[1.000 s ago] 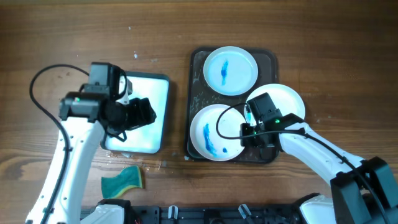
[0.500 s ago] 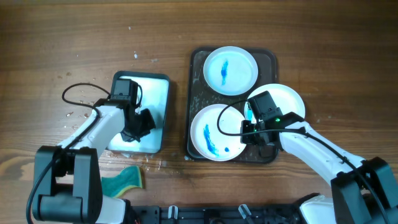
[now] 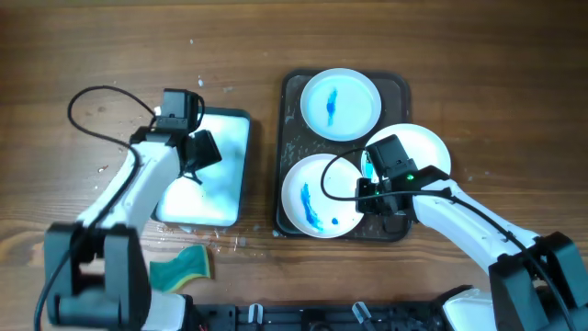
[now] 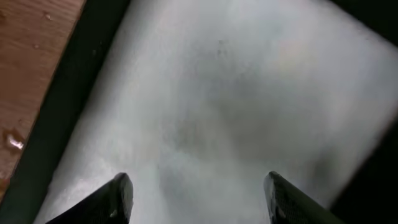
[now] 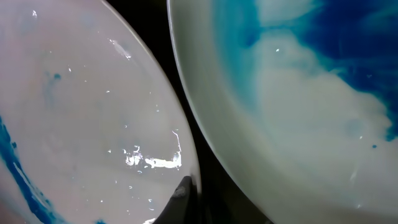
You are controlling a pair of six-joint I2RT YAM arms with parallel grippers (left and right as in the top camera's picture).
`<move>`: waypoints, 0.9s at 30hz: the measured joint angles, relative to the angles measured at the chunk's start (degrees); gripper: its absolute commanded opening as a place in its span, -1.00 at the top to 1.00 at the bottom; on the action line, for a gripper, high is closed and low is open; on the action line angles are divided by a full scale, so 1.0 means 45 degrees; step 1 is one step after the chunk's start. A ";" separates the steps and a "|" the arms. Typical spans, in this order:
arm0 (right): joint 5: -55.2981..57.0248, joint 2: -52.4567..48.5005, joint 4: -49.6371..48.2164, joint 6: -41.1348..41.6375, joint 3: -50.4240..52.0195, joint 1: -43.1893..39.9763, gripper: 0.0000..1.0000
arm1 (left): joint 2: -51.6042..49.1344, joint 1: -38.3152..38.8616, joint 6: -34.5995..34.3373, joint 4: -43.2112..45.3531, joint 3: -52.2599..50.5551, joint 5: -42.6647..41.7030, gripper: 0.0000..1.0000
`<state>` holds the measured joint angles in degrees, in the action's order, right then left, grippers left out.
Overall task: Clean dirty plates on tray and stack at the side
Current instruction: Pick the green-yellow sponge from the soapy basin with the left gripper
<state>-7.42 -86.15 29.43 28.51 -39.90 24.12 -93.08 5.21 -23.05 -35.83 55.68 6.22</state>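
Directly under the left gripper (image 4: 198,194), jaws apart w/ nothing btwn, sits the white dark-rimmed rectangular basin (image 3: 225,198), prob. the wash spot, while the right gripper (image 3: 375,202), grip impossible to tell, noses the rim of the blue-smeared round white plate (image 3: 308,188) beside it on the dark tray (image 3: 288,138), likely hunting a hold.

Far plate (image 3: 340,104), near plate (image 3: 310,200) blue-smeared on tray (image 3: 290,129); third plate (image 3: 428,145) overhanging

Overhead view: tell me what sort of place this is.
Likely a robot test bench set up for dishwashing, not a real kitchen: a wooden table bearing a dark tray of blue-smeared white plates, a shallow white basin and a sponge.
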 measured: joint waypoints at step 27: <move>-0.0199 0.0000 0.0408 -0.0005 0.0000 0.0000 0.79 | 0.1326 0.0010 -0.3827 -0.7694 -0.1715 -0.3429 -0.32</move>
<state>-8.32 -86.15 31.27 28.49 -39.90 24.12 -87.11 5.26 -40.27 -70.46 47.97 -9.21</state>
